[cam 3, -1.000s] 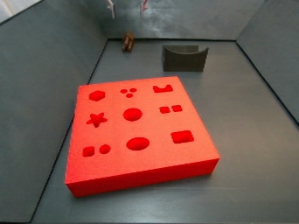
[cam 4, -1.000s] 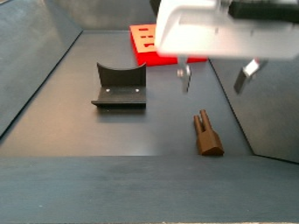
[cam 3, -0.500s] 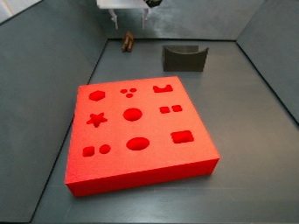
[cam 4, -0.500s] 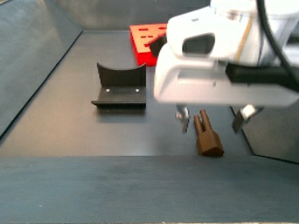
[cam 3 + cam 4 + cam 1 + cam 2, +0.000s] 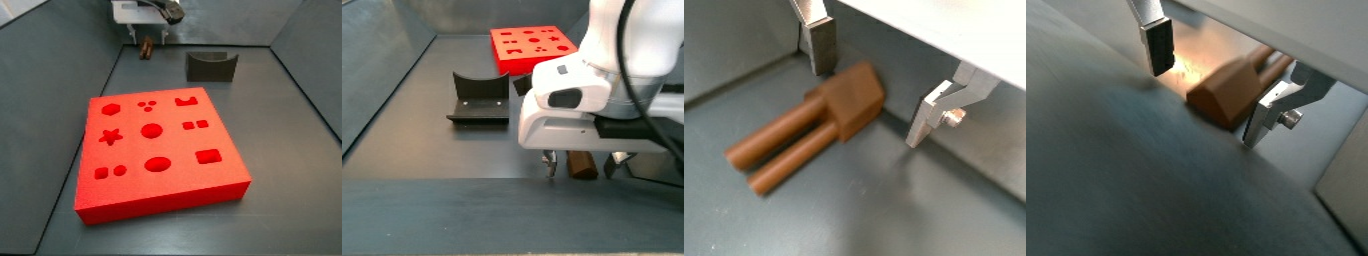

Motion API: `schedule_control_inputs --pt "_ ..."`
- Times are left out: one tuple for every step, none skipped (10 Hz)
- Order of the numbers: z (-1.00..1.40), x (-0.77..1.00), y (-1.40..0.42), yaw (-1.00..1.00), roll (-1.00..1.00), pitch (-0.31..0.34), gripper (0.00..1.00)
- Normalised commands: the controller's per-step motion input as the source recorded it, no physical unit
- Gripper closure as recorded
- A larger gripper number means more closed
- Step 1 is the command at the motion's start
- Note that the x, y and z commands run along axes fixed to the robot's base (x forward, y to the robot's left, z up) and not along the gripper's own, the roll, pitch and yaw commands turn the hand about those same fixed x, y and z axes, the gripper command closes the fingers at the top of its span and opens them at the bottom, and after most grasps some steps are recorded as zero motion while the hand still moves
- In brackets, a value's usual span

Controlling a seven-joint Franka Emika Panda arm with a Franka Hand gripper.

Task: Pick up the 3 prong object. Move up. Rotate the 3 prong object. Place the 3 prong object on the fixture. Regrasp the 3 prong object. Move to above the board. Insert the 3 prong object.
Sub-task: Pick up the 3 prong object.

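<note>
The 3 prong object (image 5: 818, 120) is a small brown piece lying flat on the grey floor, its block end between my fingers and its prongs pointing away. It also shows in a wrist view (image 5: 1227, 88) and in a side view (image 5: 581, 163). My gripper (image 5: 874, 78) is low over it, open, one finger (image 5: 818, 40) and the other (image 5: 938, 108) standing either side without touching it. In a side view the gripper (image 5: 147, 42) is at the far wall. The fixture (image 5: 211, 66) (image 5: 478, 100) stands apart from it. The red board (image 5: 158, 152) (image 5: 532, 46) lies flat.
Grey walls enclose the floor; the gripper is close to a wall (image 5: 656, 150). The arm's white body (image 5: 589, 105) hides part of the floor in a side view.
My gripper has come down from above until its open fingers straddle the 3 prong object. The piece, fixture and board have not moved.
</note>
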Motion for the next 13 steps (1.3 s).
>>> schedule_control_inputs --pt "-0.93 0.0 -0.21 -0.11 0.1 -0.169 0.0" --pt "-0.68 0.0 -0.02 -0.09 0.0 -0.123 0.0" --pt "0.0 0.0 -0.03 0.0 0.05 0.0 0.0" --pt "0.0 0.0 0.0 0.0 0.01 0.0 0.0" --pt "0.0 0.0 0.0 0.0 0.0 0.0 1.0" --pt "0.0 0.0 0.0 0.0 0.0 0.0 1.0" --pt "0.0 0.0 0.0 0.0 0.0 0.0 1.0" --pt "0.0 0.0 0.0 0.0 0.0 0.0 1.0" --pt "0.0 0.0 0.0 0.0 0.0 0.0 1.0" --pt "0.0 0.0 0.0 0.0 0.0 0.0 1.0" --pt "0.0 0.0 0.0 0.0 0.0 0.0 1.0" --pt "0.0 0.0 0.0 0.0 0.0 0.0 1.0" --pt "0.0 0.0 0.0 0.0 0.0 0.0 1.0"
